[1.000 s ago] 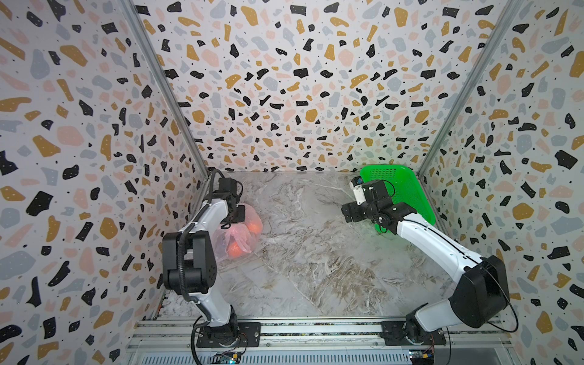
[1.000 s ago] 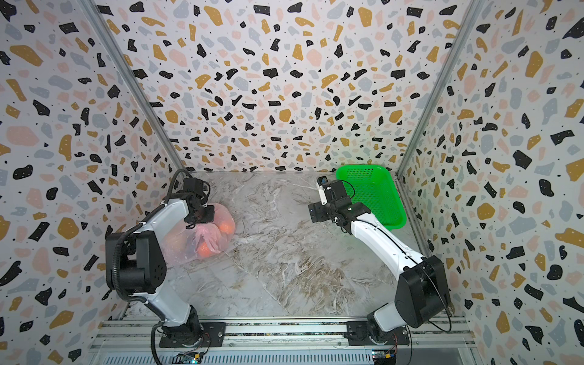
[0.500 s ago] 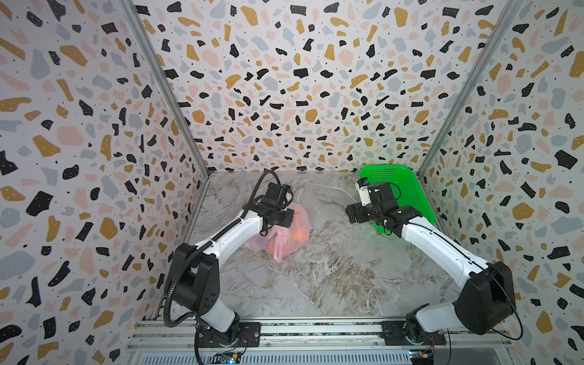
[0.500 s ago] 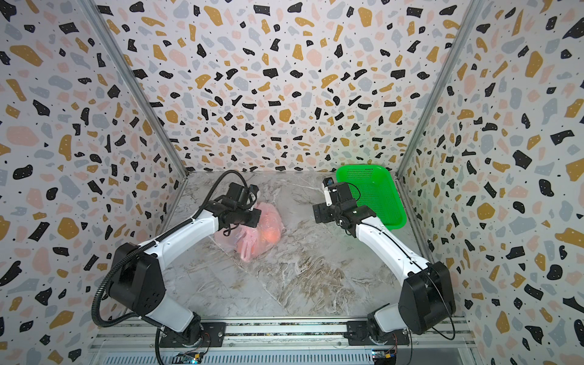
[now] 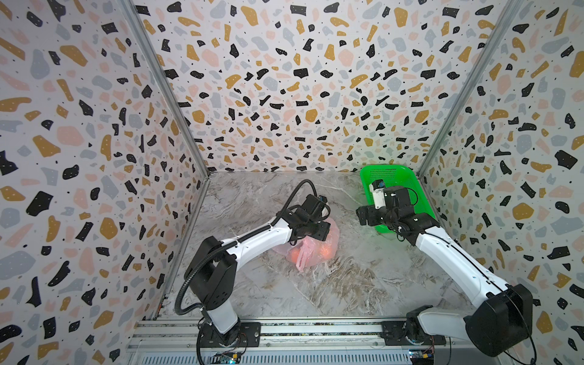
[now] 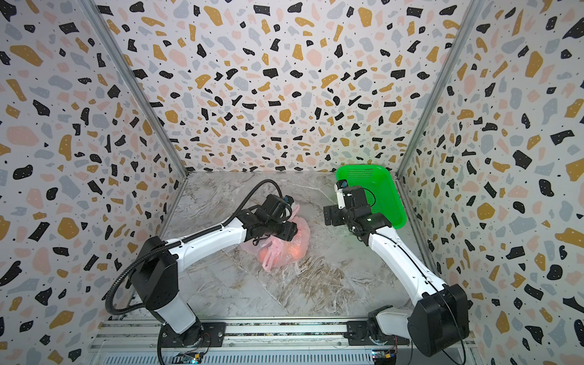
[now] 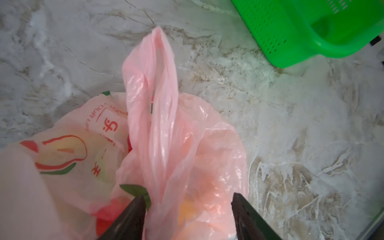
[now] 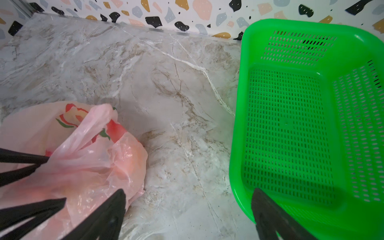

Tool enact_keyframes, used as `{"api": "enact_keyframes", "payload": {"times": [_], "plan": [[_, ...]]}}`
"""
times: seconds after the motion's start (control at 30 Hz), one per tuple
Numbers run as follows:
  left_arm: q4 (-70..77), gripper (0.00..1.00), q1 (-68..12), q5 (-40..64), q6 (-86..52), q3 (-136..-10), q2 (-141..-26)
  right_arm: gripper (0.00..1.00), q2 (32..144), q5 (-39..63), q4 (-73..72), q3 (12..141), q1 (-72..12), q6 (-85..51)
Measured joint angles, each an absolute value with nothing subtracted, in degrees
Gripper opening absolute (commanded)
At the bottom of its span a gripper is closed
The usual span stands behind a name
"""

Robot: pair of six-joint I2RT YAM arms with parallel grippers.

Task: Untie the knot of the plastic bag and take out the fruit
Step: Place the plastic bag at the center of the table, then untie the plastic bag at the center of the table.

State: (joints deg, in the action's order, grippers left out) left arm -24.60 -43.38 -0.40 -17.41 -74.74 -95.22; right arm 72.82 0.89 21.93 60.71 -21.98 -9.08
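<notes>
Plastic bag (image 5: 311,249) and its contents sit on the desk (image 5: 347,284). They are clear of the green basket (image 5: 392,172), on the basket's side toward the left arm, with a strip of bare marble between the two. Through the thin pink film the fruit (image 6: 295,249) shows only as orange and reddish blurs, all of it inside; the basket holds nothing. One handle loop (image 7: 154,68) stands up from the gathered neck. The knot cannot be picked out cleanly in any view. The neck looks bunched and the mouth closed, so I judge it not yet undone, though the folds hide the point.

The left tool (image 7: 187,196) hangs right over the plastic bag, so it too is apart from the basket. Its jaws are apart and straddle the base of the upright loop; the film between them hangs slack rather than pinched. The right tool (image 8: 189,190) hovers between bag and basket, nearer the basket's near corner. Its jaws are spread wide with only desk between them.

By my reading the task is at its start. Nothing is out yet. The neck wants opening first, and each piece then has to be lifted out; the basket looks the likely place for them.
</notes>
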Motion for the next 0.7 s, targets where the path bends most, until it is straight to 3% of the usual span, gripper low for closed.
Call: {"api": "enact_keyframes", "payload": {"times": [0.2, 0.37, 0.53, 0.7], "plan": [[-25.54, 0.83, -41.87, -8.4, -17.12, -74.76, -83.31, 0.95, 72.25, 11.27, 18.46, 56.9, -22.52, -7.16], [-25.21, 0.8, -35.68, -12.34, -16.03, -69.82, -75.75, 0.94, 72.51, 17.17, 14.28, 55.22, -28.58, -4.12], [-25.39, 0.79, -32.86, -12.71, -15.25, -62.57, -75.94, 0.92, 76.18, 18.48, 10.72, 55.22, -35.14, -0.34], [-25.23, 0.81, -32.91, -10.63, -13.15, -60.25, -78.04, 0.9, 82.52, 17.74, 8.93, 55.22, -36.4, 3.14]]}}
